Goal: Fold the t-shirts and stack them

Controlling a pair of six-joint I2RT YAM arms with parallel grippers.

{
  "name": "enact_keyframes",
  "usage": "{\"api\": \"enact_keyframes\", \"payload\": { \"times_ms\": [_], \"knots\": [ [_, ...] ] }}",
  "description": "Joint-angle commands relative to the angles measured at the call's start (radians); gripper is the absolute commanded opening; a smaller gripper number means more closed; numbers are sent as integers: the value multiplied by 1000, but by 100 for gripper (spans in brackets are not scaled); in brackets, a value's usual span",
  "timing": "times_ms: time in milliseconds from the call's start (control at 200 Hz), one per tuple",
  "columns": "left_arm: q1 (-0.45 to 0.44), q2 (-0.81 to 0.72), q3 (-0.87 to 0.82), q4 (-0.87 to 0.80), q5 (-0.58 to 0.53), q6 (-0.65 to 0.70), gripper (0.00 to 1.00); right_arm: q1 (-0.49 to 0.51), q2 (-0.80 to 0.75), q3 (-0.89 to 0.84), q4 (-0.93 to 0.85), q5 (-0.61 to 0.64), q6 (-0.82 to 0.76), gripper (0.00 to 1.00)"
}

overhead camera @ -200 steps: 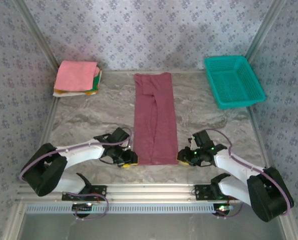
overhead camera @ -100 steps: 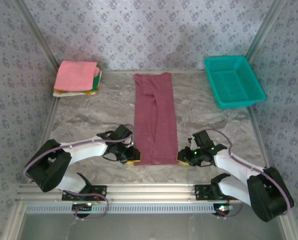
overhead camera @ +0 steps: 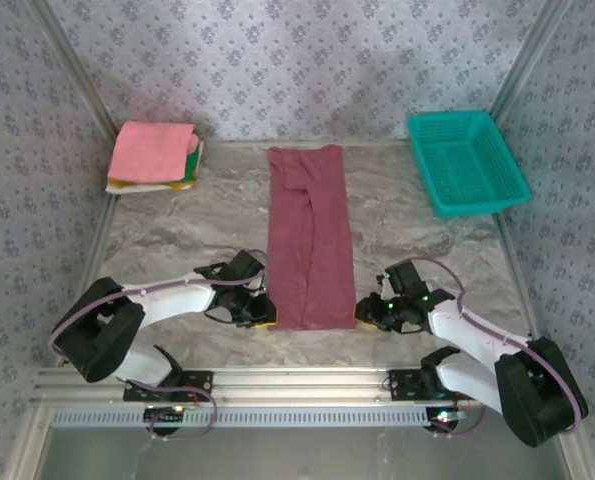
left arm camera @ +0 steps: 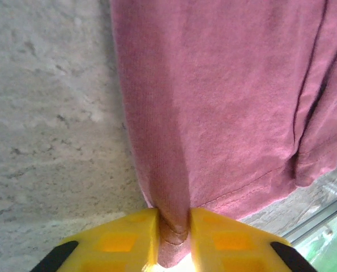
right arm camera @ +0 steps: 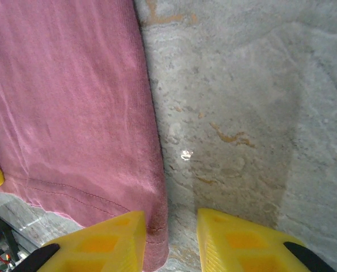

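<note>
Because the maroon shirt is thin, limp and light, it will likely sag unless you take both hem corners. It lies as a long strip mid-tabletop, running 12 to 6 o'clock. Your left pincer has slid in since a second ago and now pinches the 7 o'clock corner. Your right pincer straddles the 5 o'clock corner, unmoved, gap unclosed.

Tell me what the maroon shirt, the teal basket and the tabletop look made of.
The maroon shirt: soft matte knit cloth, perhaps cotton; fine ribs, stitched hem. The teal basket: likely moulded plastic, by its mesh walls. The tabletop: grey veined stone look, slight sheen; possibly printed laminate.
</note>
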Motion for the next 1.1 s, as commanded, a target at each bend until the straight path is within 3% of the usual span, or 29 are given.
{"api": "enact_keyframes", "payload": {
  "times_ms": [0,125,170,600,775,944,1099],
  "knots": [
    [-6,-9,-13,-6,-11,11,14,13,8,0,34,-33,4,33],
    [-7,-12,-10,-6,-17,18,7,43,-10,-9,69,-70,42,35],
    [-7,-12,-8,-11,-25,18,0,45,-16,-12,79,-79,54,35],
    [-6,-43,-32,-1,-60,7,0,72,3,-46,27,-36,47,38],
    [-6,-29,-41,19,-59,8,0,82,29,-22,49,-7,43,33],
    [-6,-58,-62,46,-64,-1,0,94,48,28,66,-5,44,15],
    [-6,-111,-92,61,-91,-18,0,97,49,69,61,-7,38,12]
  ]
}}
